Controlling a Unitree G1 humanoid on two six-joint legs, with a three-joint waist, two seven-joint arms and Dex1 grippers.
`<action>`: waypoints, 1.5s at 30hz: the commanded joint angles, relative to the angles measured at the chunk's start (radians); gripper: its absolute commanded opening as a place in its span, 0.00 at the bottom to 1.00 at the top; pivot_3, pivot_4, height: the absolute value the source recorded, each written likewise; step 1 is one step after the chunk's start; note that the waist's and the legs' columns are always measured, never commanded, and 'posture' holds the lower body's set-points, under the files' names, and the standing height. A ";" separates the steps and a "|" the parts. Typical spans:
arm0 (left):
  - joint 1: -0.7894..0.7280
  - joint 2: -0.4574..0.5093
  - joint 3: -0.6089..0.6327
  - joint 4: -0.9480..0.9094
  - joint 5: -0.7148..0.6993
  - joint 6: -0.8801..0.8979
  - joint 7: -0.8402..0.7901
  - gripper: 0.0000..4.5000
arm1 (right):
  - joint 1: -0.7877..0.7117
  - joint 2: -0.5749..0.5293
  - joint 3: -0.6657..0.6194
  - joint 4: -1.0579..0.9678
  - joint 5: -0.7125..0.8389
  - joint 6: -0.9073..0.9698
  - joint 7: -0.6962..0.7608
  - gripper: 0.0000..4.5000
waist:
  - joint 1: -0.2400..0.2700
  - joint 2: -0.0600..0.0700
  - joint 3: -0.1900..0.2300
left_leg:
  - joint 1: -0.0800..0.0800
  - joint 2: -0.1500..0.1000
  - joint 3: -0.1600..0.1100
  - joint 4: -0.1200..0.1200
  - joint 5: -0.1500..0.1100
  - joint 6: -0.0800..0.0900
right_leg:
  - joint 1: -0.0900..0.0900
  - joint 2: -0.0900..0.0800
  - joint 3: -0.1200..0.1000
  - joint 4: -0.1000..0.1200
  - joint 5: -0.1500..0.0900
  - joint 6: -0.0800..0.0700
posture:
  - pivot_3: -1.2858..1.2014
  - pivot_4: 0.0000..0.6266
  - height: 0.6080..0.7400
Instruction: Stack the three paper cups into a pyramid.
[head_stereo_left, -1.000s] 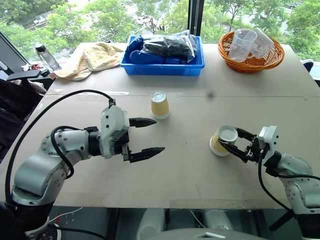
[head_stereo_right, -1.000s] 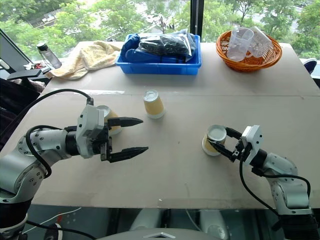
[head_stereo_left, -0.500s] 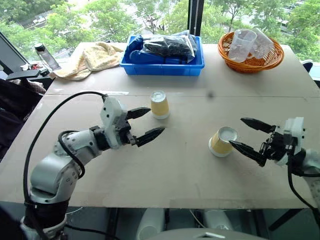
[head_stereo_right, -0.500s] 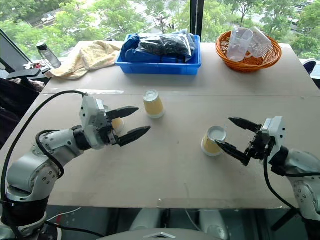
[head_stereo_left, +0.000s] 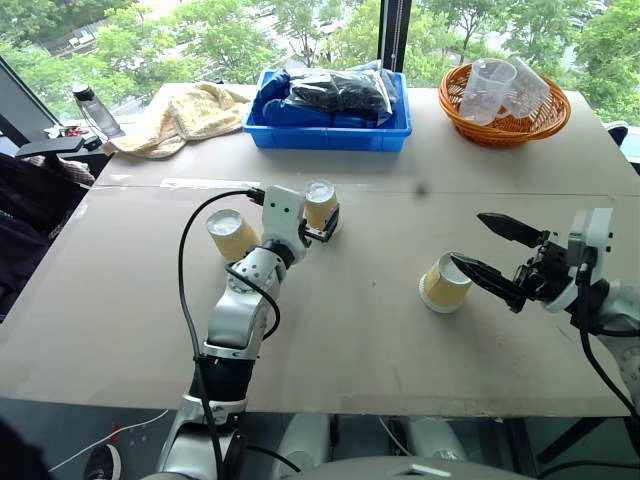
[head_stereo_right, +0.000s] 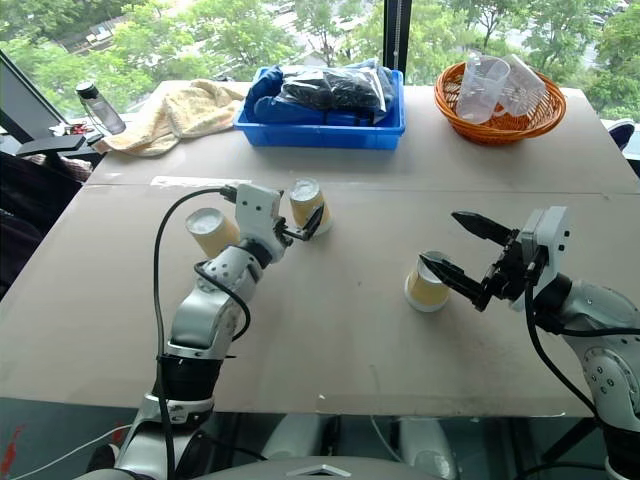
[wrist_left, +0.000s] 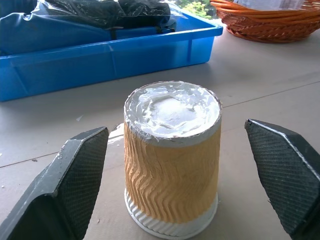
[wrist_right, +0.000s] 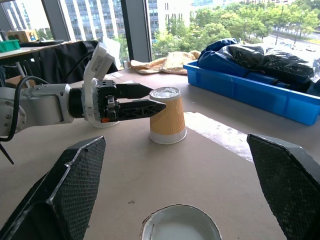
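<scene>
Three tan paper cups stand upside down on the table, none stacked: one at the left (head_stereo_left: 232, 234), one in the middle (head_stereo_left: 320, 205), one at the right (head_stereo_left: 444, 284). My left gripper (wrist_left: 175, 129) is open and straddles the middle cup (wrist_left: 172, 160), its fingers (wrist_left: 80, 185) well clear of the cup's sides. My right gripper (head_stereo_left: 468, 240) is open and hangs just above and to the right of the right cup (wrist_right: 180, 224), holding nothing.
At the table's far edge stand a blue bin (head_stereo_left: 330, 135) of dark bags and a wicker basket (head_stereo_left: 503, 122) with clear plastic cups. A yellow towel (head_stereo_left: 185, 115) and a bottle (head_stereo_left: 92, 112) lie at the far left. A black chair (head_stereo_left: 30, 190) stands beside the table's left edge.
My left gripper has swung forward from the near left and now straddles the middle cup. My right gripper has opened, let go of the right cup and lifted off it.
</scene>
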 joint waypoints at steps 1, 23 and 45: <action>-0.047 -0.012 0.000 0.052 0.030 -0.083 -0.005 1.00 | 0.003 -0.005 -0.033 -0.032 -0.004 -0.012 -0.010 0.99 | 0.001 0.000 0.000 | 0.000 0.000 0.000 0.000 0.000 0.000 | 0.000 0.000 0.000 0.000 0.000 0.000 | 0.52 0.24 1.00; -0.117 -0.013 0.008 0.219 0.057 -0.232 -0.109 0.49 | 0.015 0.004 -0.031 -0.036 0.003 -0.014 0.002 1.00 | 0.004 -0.001 0.001 | 0.000 0.000 0.000 0.005 0.000 0.000 | -0.001 0.000 0.000 0.005 0.000 0.000 | 0.52 0.24 1.00; 0.024 0.158 -0.262 -0.041 -0.082 -0.239 -0.770 0.49 | 0.292 -0.082 -0.238 0.019 0.000 -0.116 0.302 1.00 | 0.014 0.000 0.001 | 0.001 0.000 0.000 0.005 -0.002 0.004 | 0.001 0.001 0.001 0.004 0.000 0.000 | 0.52 0.24 1.00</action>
